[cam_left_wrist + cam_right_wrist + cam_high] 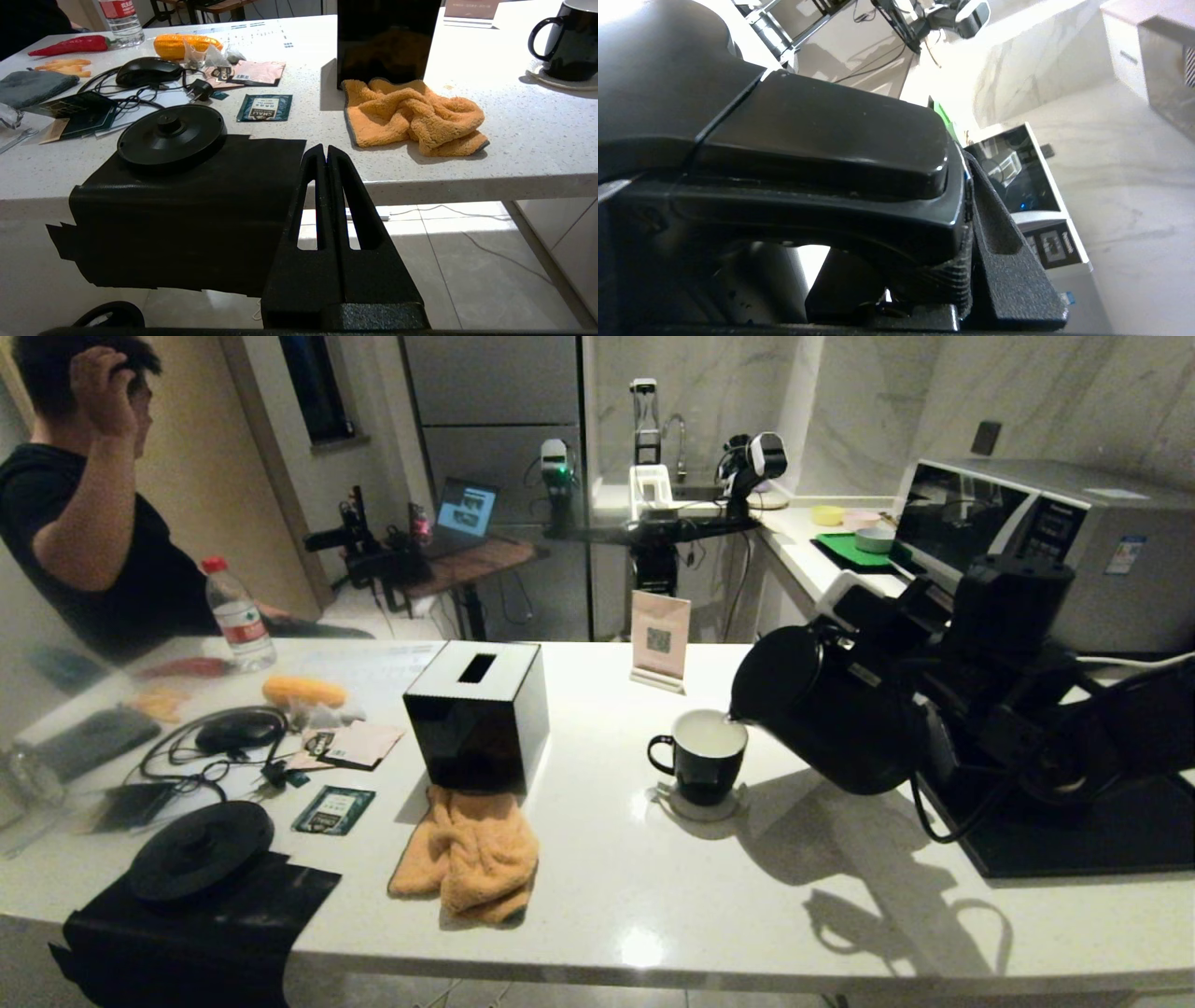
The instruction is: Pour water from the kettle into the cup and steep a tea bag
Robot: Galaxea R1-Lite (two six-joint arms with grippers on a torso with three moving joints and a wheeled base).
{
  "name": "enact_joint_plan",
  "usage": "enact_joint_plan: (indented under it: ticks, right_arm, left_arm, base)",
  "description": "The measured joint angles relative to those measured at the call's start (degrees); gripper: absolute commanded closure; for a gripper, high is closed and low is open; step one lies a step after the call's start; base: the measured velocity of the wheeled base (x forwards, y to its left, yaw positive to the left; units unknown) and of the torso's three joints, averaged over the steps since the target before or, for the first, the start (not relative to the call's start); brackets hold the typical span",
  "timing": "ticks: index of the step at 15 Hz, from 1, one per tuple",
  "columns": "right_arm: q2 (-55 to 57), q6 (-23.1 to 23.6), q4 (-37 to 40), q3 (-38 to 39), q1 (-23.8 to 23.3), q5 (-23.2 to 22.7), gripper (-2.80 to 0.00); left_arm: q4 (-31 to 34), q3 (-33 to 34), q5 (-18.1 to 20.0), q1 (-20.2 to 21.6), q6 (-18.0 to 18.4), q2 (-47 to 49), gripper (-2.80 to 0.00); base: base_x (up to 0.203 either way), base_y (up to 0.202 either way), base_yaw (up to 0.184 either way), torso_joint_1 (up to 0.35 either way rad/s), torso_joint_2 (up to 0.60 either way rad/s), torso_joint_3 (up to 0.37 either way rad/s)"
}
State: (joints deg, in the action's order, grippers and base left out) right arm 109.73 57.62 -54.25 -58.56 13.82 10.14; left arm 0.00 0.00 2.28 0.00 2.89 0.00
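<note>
Currently, the right tool (971, 261) is clamped on the handle of the kettle (826, 709), with one finger (1008, 261) pressed against the handle's outer side. The kettle is held clear of the desk (653, 896) and tilted toward the desk's left end, its spout directly over the rim of the cup (702, 758). Whether water is leaving the spout cannot be determined.

The cup stands upright on a round coaster (695, 805), roughly midway between the desk's front and rear edges and right of the desk's centre. Its handle points toward the left end of the desk. The interior shows white; no liquid level can be made out.

The left tool (325, 161) is parked above and in front of the desk's front edge, near the left corner, with its fingers closed together and holding nothing.

A black box (478, 714) stands near the centre of the desk, with an orange cloth (471, 854) lying against its front face. The kettle base (201, 849) rests on a black mat (187, 210) at the front left corner; the mat hangs over the front edge. A dark green sachet (333, 809) lies flat between the base and the cloth. A person (84, 495) stands beyond the desk's far left corner.
</note>
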Motion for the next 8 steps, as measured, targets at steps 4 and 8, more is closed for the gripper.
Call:
enact_joint_plan:
  ticks: [4,8]
  right_arm:
    - [0.0,1.9,-0.1,0.0,0.1,-1.7,0.0]
    - [0.0,2.8,-0.1,0.1,0.1,-1.9,0.0]
  left_arm:
    - [0.0,0.0,0.0,0.0,0.0,0.0,0.0]
    - [0.0,0.0,0.0,0.0,0.0,0.0,0.0]
  base:
    - [0.0,0.0,0.0,0.0,0.0,0.0]
    - [0.0,0.0,0.0,0.0,0.0,0.0]
